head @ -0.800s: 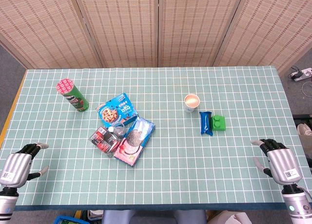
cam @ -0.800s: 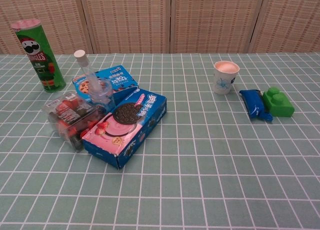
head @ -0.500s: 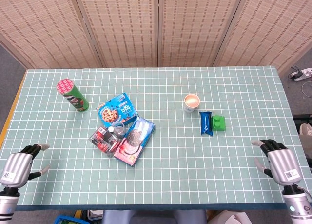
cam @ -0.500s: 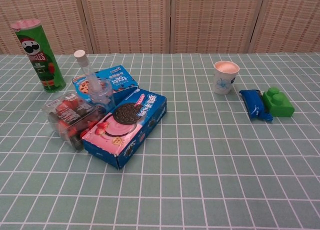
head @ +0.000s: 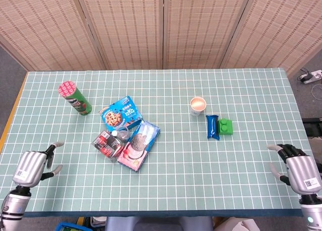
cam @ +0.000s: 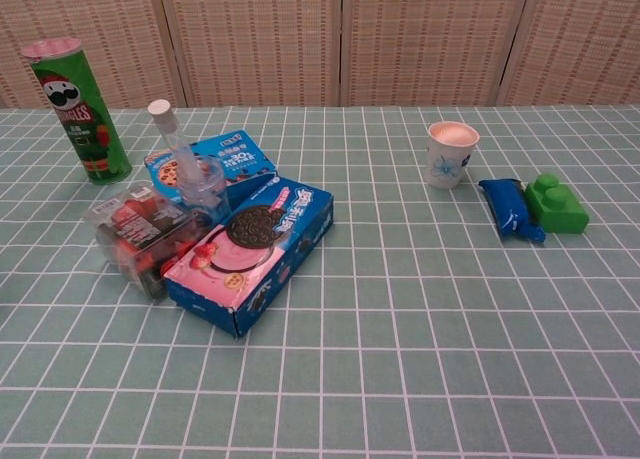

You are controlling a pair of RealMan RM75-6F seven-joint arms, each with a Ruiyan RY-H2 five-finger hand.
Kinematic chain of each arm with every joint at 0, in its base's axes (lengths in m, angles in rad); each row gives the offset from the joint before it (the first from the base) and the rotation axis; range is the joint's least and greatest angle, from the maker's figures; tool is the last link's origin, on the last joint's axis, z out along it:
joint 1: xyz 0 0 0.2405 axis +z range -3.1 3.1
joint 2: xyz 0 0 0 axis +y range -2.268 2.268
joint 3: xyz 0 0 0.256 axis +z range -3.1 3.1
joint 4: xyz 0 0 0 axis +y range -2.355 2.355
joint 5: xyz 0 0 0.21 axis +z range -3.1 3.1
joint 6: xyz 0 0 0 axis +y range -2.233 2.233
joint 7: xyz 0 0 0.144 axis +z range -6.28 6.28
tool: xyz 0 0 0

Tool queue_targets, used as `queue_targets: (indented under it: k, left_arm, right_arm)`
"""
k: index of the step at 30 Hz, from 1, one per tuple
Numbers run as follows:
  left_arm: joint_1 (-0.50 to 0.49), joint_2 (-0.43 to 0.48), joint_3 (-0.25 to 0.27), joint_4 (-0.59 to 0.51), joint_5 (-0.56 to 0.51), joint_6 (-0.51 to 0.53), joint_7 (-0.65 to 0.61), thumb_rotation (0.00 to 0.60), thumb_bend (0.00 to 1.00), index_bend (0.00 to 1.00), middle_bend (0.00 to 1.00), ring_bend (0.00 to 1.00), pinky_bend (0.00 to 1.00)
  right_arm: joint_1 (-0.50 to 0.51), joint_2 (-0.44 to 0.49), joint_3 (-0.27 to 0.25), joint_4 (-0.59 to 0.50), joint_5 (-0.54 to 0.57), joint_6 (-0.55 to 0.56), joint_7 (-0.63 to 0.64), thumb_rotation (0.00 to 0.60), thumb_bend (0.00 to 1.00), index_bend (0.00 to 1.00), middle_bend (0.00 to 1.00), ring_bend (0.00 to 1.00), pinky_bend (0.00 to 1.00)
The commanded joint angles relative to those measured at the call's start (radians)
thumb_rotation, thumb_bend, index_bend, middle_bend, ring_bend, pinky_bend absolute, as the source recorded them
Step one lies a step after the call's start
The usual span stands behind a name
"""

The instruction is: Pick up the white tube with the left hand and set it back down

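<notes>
A: Where's the white tube (cam: 165,129)?

B: Standing tilted in the cluster left of centre, white cap up, lower end in a clear round container (cam: 201,179). It sits between the blue cookie box (cam: 212,165), the clear pack of red snacks (cam: 143,233) and the pink-and-blue Oreo box (cam: 254,251). No hand is touching it.

A: Left hand (head: 33,166)?

B: Near-left table edge, well apart from the tube. Fingers spread, holding nothing. Head view only.

A: Right hand (head: 299,165)?

B: Near-right edge, fingers apart, holding nothing as well.

A: Rest of the table (head: 201,170)?

B: Green Pringles can (cam: 77,110) upright at far left. On the right, a paper cup (cam: 451,153), then a blue wrapper (cam: 509,208) lying just beside a green block (cam: 556,204).
</notes>
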Motion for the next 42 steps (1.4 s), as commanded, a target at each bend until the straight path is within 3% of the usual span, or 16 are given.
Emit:
queue_targets:
  k: [1, 4, 10, 22, 42]
  left_arm:
    - [-0.033, 0.0, -0.008, -0.044, -0.01, -0.048, 0.075, 0.6, 0.49, 0.27, 0.97, 0.97, 1.0]
    - [-0.057, -0.005, -0.015, -0.075, -0.034, -0.089, 0.136, 0.6, 0.6, 0.25, 1.0, 1.0, 1.0]
    - [-0.103, -0.022, -0.032, -0.129, -0.096, -0.164, 0.253, 0.6, 0.69, 0.21, 1.0, 1.0, 1.0]
    - [-0.193, -0.085, -0.066, -0.166, -0.25, -0.259, 0.471, 0.6, 0.71, 0.12, 1.0, 1.0, 1.0]
    - [-0.271, -0.147, -0.072, -0.275, -0.37, -0.232, 0.686, 0.6, 0.73, 0.03, 1.0, 1.0, 1.0]
  right_arm:
    - [-0.014, 0.009, 0.001, 0.0, -0.006, 0.027, 0.019, 0.6, 0.29, 0.33, 0.39, 0.32, 0.48]
    - [-0.027, 0.019, 0.0, 0.002, -0.011, 0.05, 0.043, 0.6, 0.29, 0.33, 0.39, 0.32, 0.48]
    - [-0.043, 0.037, 0.007, 0.003, -0.015, 0.082, 0.088, 0.6, 0.29, 0.33, 0.39, 0.32, 0.48]
    - [-0.052, 0.056, 0.017, 0.008, -0.002, 0.088, 0.141, 0.6, 0.29, 0.33, 0.39, 0.32, 0.48]
    - [-0.051, 0.068, 0.016, 0.002, -0.007, 0.067, 0.158, 0.6, 0.29, 0.33, 0.39, 0.32, 0.48]
